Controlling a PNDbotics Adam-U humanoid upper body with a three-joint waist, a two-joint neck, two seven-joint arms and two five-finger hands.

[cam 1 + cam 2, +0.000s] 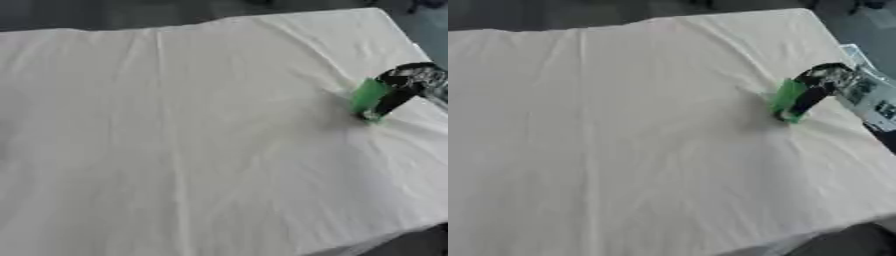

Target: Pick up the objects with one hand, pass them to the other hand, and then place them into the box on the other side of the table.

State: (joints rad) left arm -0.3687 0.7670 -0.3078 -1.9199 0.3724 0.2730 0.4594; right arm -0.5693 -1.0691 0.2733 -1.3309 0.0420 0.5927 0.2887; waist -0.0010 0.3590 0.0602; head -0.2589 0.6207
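One right hand [820,87], at the frame's right edge, has dark fingers curled round a green block [787,100] on the white cloth [623,140]; seemingly light and stiff, best held across its flat sides.

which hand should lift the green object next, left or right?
Right. The right hand is already at the green object near the table's right edge, its dark fingers lying against it. The left hand shows in neither view.
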